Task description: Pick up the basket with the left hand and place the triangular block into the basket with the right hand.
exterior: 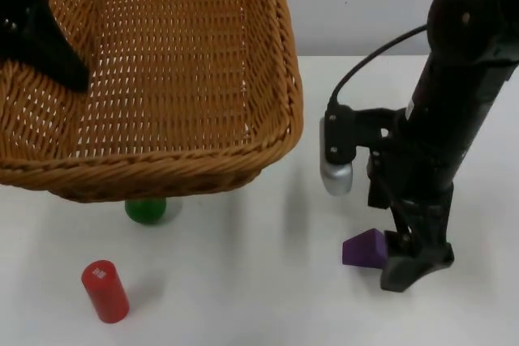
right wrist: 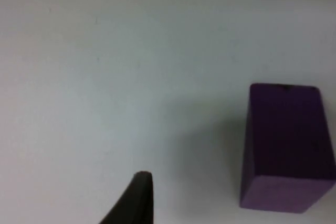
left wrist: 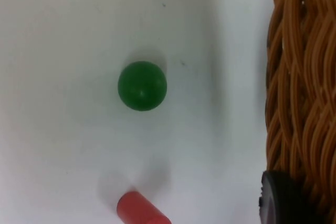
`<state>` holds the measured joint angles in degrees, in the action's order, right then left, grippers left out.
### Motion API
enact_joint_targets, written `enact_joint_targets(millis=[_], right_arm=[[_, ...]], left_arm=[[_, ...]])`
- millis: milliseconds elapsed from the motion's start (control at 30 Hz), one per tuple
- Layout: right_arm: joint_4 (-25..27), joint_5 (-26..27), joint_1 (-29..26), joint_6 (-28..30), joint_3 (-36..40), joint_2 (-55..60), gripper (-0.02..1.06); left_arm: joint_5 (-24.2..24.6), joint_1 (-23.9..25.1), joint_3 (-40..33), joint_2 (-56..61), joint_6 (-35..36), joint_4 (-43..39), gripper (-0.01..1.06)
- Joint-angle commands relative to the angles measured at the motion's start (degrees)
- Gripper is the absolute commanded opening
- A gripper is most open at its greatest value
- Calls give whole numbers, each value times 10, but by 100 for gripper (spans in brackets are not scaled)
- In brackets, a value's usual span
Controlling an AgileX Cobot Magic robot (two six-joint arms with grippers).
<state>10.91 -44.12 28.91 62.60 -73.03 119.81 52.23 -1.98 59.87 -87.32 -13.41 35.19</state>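
Wicker basket (exterior: 162, 79) held aloft over the counter (exterior: 259, 297), clamped at its rim by the left end effector (exterior: 49, 38), presumably to give the other arm an open mouth to drop into. Interior bare. Purple triangular block (exterior: 364, 247) not yet lifted, lying flat on the counter to the basket's right. Right end effector (exterior: 409, 261) lowered to counter level, one side touching or just beside the block; it is spread open. Right arm steeply inclined, wrist pointing down. Green ball (left wrist: 142, 85) and red cylinder (exterior: 105, 291) left below the basket's near edge, apart from the block.
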Motion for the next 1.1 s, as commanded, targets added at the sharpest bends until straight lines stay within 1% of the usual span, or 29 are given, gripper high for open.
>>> enact_joint_targets(millis=[0, 67, 400, 567, 733, 1000, 1067], right_arm=[[-1, -8, 4, 0, -5, 5, 100], [-1, -8, 4, -2, -5, 8, 98], [1, 0, 4, -2, -5, 9, 98], [1, 6, 4, -2, -5, 12, 96], [14, 13, 4, -2, -5, 14, 96], [14, 13, 4, -3, -5, 21, 95], [14, 13, 4, -3, -5, 22, 92]], left_arm=[[-4, 1, 6, 4, -2, 19, 0], [-4, 1, 6, 4, -2, 19, 0], [-4, 1, 6, 4, -2, 19, 0], [-4, 1, 6, 4, -2, 19, 0], [-4, 1, 6, 4, -2, 19, 0], [-4, 1, 6, 4, -3, 19, 0], [-4, 1, 6, 4, -3, 19, 0]])
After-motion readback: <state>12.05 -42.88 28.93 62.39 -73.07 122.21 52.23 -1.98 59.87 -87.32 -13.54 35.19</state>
